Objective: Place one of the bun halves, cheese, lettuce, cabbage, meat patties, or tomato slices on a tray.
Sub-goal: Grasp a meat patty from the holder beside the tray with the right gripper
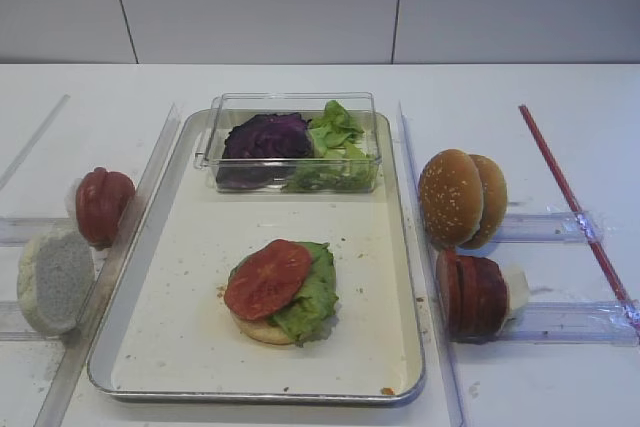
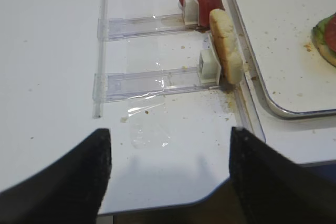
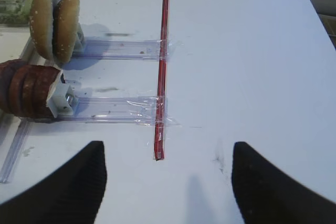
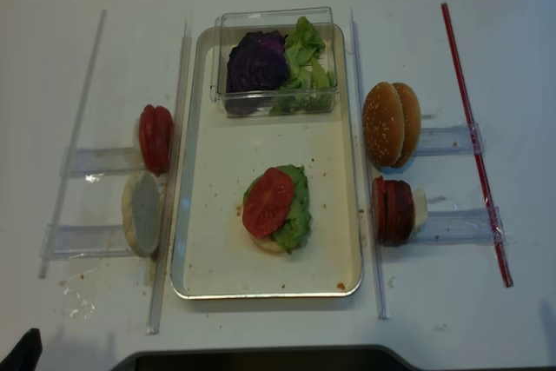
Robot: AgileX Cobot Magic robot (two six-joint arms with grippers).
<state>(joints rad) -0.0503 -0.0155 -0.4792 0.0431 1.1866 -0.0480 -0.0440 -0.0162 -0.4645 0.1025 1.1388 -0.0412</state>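
On the silver tray (image 1: 190,277) lies a bun half (image 1: 262,330) topped with lettuce (image 1: 315,297) and a tomato slice (image 1: 267,278). Left of the tray, tomato slices (image 1: 102,205) and a pale bun half (image 1: 55,279) stand on edge. To its right stand sesame bun halves (image 1: 460,197) and meat patties (image 1: 470,295). Cabbage (image 1: 265,137) and more lettuce (image 1: 338,132) sit in a clear box. No cheese is in view. My right gripper (image 3: 168,148) hangs open over bare table right of the patties (image 3: 29,90). My left gripper (image 2: 169,132) is open near the table's front edge.
Clear plastic racks (image 1: 560,319) hold the upright food on both sides. Long clear rails (image 1: 425,277) flank the tray, and a red strip (image 1: 570,197) is taped across the right racks. The clear box (image 1: 292,179) fills the tray's far end.
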